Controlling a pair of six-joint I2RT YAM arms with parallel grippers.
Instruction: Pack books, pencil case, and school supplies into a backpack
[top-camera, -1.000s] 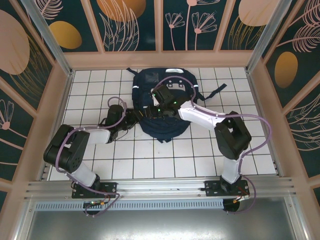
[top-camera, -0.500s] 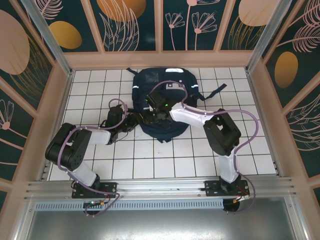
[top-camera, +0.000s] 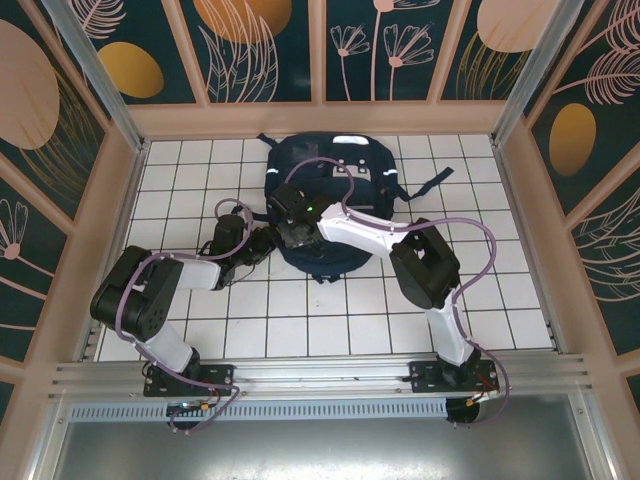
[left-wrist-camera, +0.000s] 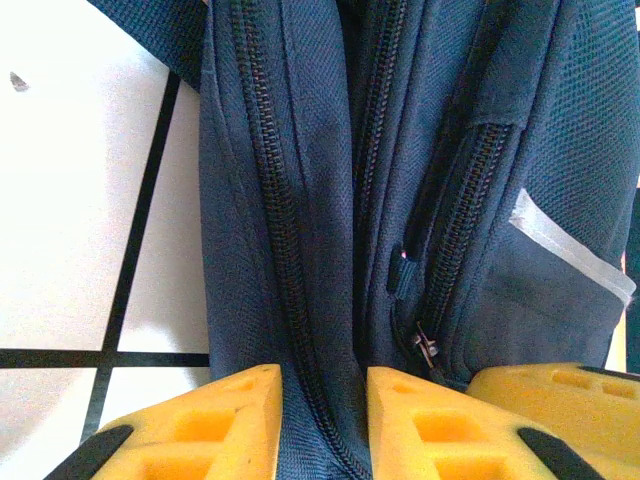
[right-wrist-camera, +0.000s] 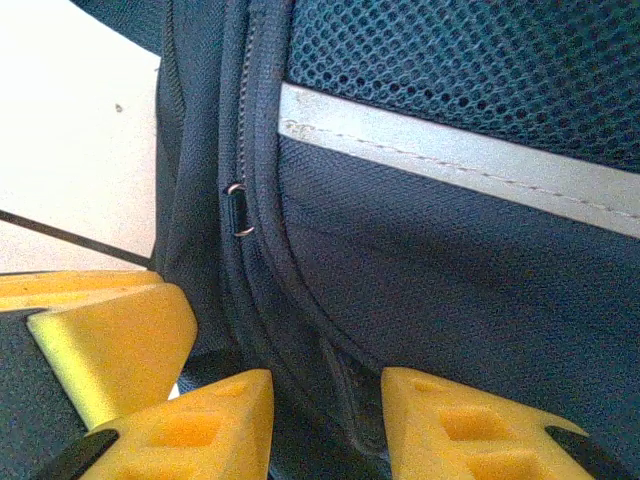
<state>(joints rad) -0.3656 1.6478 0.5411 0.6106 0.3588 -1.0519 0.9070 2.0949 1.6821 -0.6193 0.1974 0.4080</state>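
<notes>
at the left of the tiled surface (top-camera: 260, 320), my left arm (top-camera: 185, 270) reaches toward the backpack (top-camera: 325, 262), which lies flat at the far middle of the tiles. the left jaws are clenched on a fold of navy fabric beside a zipper (left-wrist-camera: 275, 200), the cloth pinched between the yellow fingers (left-wrist-camera: 225, 420). just right of them, my right arm (top-camera: 360, 232) bends across the bag. the right jaws grasp the backpack's edge seam, below a white stripe (right-wrist-camera: 450, 150) and near a small metal zipper pull (right-wrist-camera: 240, 210).

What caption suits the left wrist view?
Left gripper pinches a zippered fold of the navy backpack.
</notes>
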